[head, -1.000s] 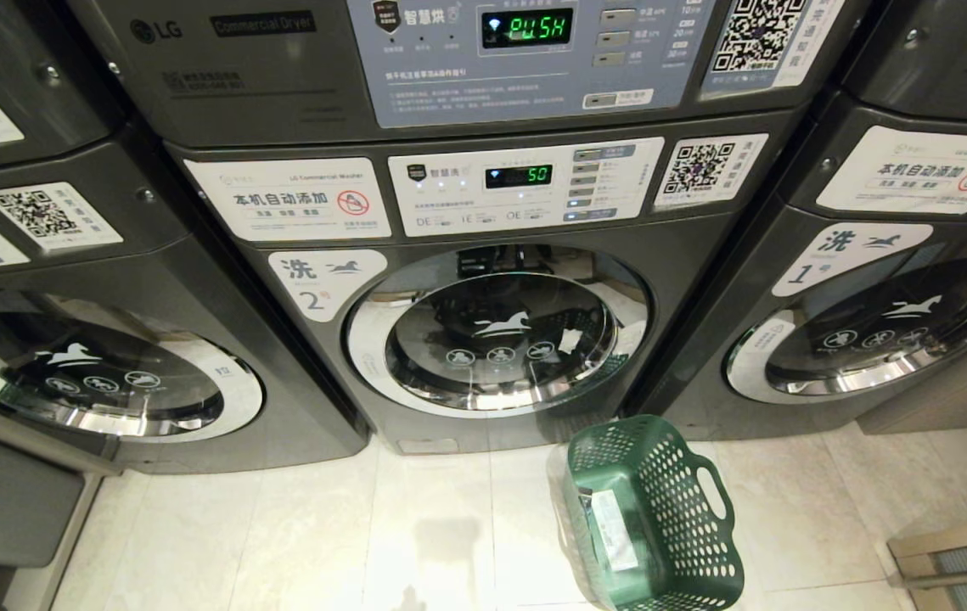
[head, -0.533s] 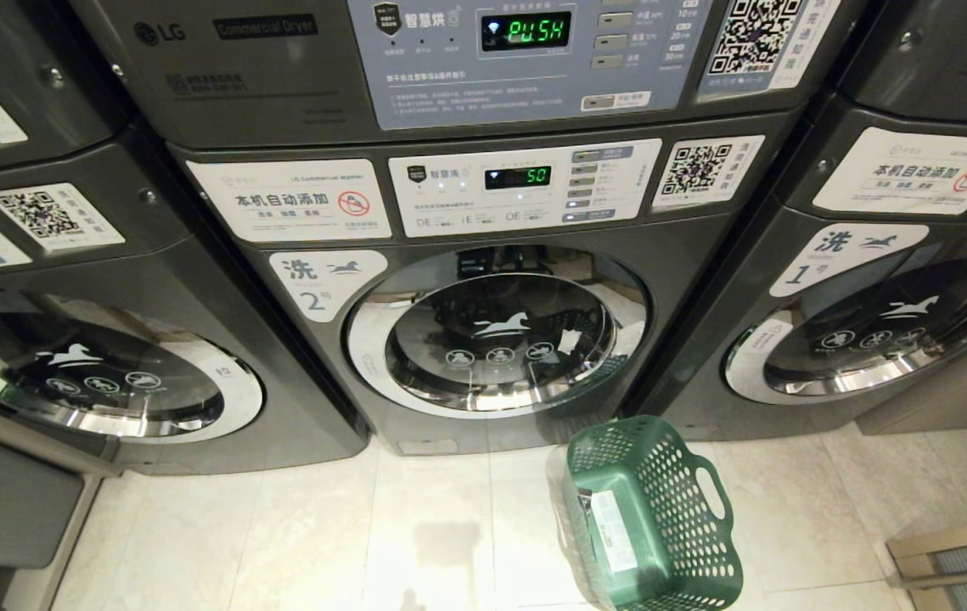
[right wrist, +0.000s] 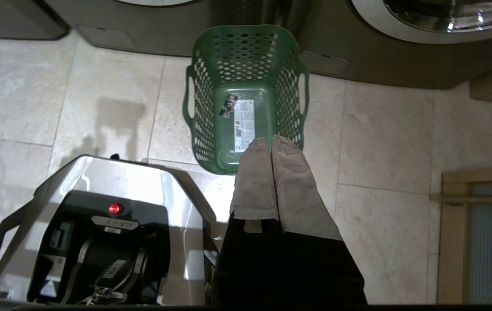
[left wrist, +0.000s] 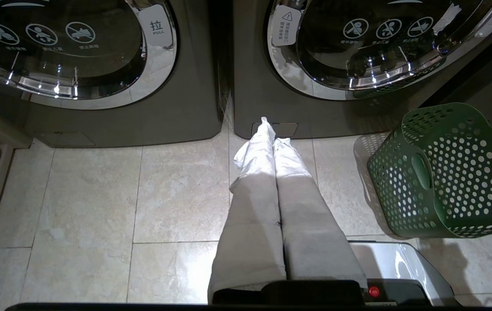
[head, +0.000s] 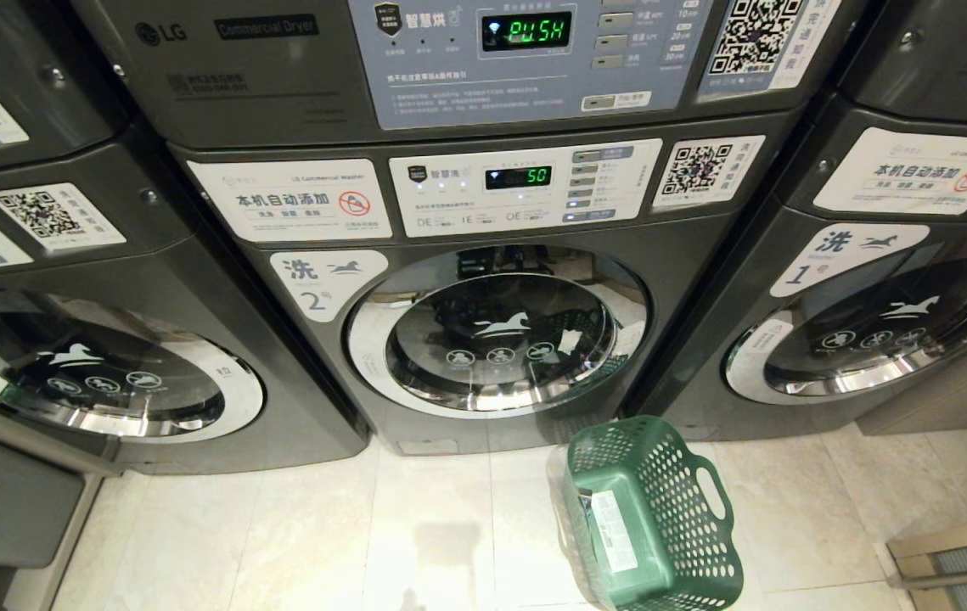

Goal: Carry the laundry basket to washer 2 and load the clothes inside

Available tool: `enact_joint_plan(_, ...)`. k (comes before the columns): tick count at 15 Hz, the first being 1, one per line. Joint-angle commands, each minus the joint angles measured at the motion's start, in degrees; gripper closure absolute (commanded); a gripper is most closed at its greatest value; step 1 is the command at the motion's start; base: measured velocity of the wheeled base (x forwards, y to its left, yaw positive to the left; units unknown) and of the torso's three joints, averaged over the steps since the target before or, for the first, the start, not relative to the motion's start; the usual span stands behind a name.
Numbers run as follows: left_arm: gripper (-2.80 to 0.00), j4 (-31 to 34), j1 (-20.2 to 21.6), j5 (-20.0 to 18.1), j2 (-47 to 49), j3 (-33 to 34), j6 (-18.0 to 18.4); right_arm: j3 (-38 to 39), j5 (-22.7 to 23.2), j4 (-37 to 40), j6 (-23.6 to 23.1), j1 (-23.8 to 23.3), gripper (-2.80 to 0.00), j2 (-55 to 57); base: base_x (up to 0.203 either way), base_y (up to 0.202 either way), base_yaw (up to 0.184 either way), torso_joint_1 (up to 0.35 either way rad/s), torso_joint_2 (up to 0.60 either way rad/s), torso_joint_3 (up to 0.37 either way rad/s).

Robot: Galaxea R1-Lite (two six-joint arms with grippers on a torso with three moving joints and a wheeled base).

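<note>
From the head camera you see washer 2 (head: 496, 331) with its door closed and the laundry basket (head: 653, 518) on the floor at its lower right. Your left wrist shows the left tool (left wrist: 270, 129) closed and empty. Your right wrist shows the right tool (right wrist: 270, 144) closed, empty, above the empty basket.

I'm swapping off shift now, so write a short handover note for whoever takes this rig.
Left gripper: shut, empty, above the floor before washer 2.
Right gripper: shut, empty, above the laundry basket.
Basket: on the floor by washer 2's lower right corner, standing upright, nothing in it but the sticker on its base.
Clothes: none in sight; washer 2's door is shut and its glass shows only reflections.
Done: basket delivered, emptied.
Left: probably nothing; confirm the clothes are inside.
</note>
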Motion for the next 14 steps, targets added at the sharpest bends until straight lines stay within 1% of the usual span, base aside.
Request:
enact_joint_plan(1, 0.0, 0.0, 0.0, 0.0, 0.1, 0.0, 0.0, 0.0, 0.4, 0.3, -0.4, -4.2, 0.0, -0.7, 0.0, 0.0, 0.0, 0.0, 0.0, 0.0)
enact_joint_plan(2, 0.0, 0.0, 0.0, 0.0, 0.1, 0.0, 0.0, 0.1, 1.1, 0.3, -1.4, -4.6, 0.0, -3.3, 0.0, 0.0, 0.0, 0.0, 0.0, 0.0)
enact_joint_plan(4, 0.0, 0.0, 0.0, 0.0, 0.1, 0.0, 0.0, 0.1, 1.4, 0.3, -3.5, -5.1, 0.0, -3.7, 0.0, 0.0, 0.0, 0.0, 0.0, 0.0)
enact_joint_plan(5, 0.0, 0.0, 0.0, 0.0, 0.1, 0.0, 0.0, 0.1, 1.3, 0.4, -3.6, -5.0, 0.0, -4.8, 0.0, 0.0, 0.0, 0.0, 0.0, 0.0)
enact_joint_plan(8, 0.0, 0.0, 0.0, 0.0, 0.1, 0.0, 0.0, 0.1, 1.2, 0.3, -3.6, -4.2, 0.0, -15.4, 0.0, 0.0, 0.0, 0.0, 0.0, 0.0)
enact_joint_plan(9, 0.0, 0.0, 0.0, 0.0, 0.1, 0.0, 0.0, 0.1, 1.2, 0.2, -3.9, -4.0, 0.0, -16.7, 0.0, 0.0, 0.0, 0.0, 0.0, 0.0)
enact_joint_plan(14, 0.0, 0.0, 0.0, 0.0, 0.1, 0.0, 0.0, 0.2, 1.4, 0.4, -4.9, -3.7, 0.0, -16.4, 0.0, 0.0, 0.0, 0.0, 0.0, 0.0)
